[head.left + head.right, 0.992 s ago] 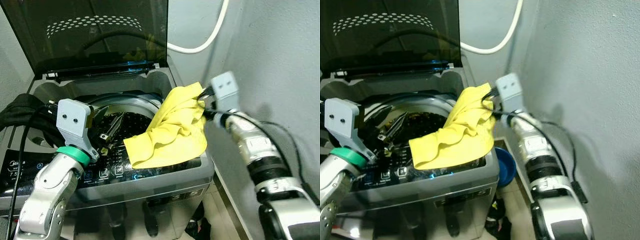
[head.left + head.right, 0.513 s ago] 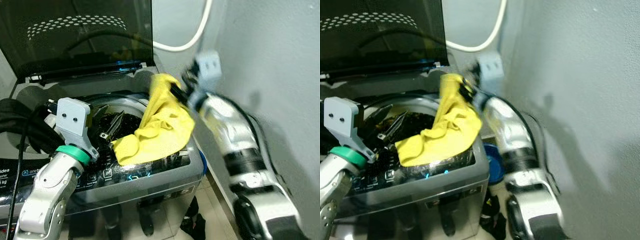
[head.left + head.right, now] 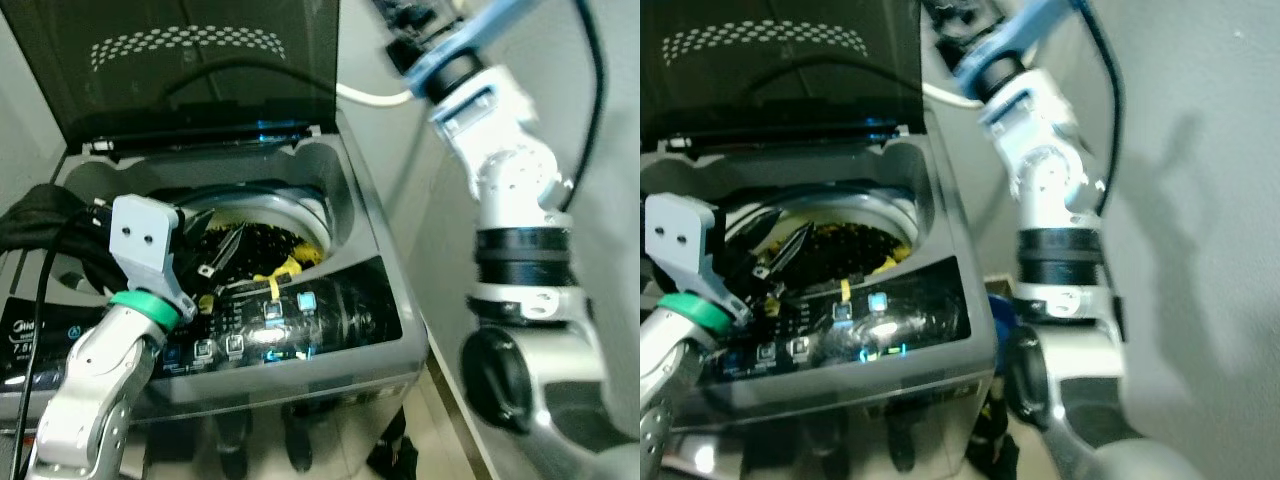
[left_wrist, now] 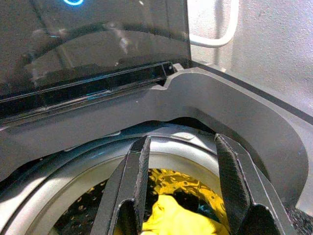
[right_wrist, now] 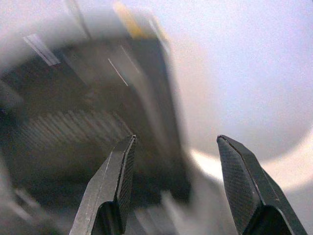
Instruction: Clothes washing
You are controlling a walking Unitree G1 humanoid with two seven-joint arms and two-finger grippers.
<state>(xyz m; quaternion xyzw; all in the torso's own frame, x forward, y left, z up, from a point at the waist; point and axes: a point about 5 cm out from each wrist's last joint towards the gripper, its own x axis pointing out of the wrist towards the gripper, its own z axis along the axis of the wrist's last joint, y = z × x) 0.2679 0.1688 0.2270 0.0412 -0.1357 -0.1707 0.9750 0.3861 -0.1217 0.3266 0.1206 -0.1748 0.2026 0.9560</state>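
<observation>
- Down inside the drum (image 3: 262, 243) of the washing machine (image 3: 330, 330) lies the yellow cloth (image 4: 172, 220); from the head views only a strip of it shows past the drum's front rim, and through the left wrist view it sits as a crumpled heap on the perforated floor with something dark beside it.
- Just above the drum's near-left edge hangs the left gripper (image 3: 222, 258), its fingers spread wide and holding nothing, pointing roughly level and inward so that the cloth lies straight ahead of and below the fingertips.
- That line, from left gripper down to cloth, is what any further push or tuck would turn on, and by my reading the left arm is plainly the nearer one.
- Up by the top edge of the raised lid (image 3: 200, 70), near the white hose (image 3: 375, 96) on the wall, is the right arm, well apart from the drum; its view is blurred.
- Its right gripper (image 5: 176, 183) shows two fingers set wide with nothing between them.
- With the cloth in the drum and the lid standing open, I judge the loading step about done; closing the lid seems the likely next call, and the right arm is placed closer to the lid's edge for it.
- A dark cloth drapes over the machine's left side.
</observation>
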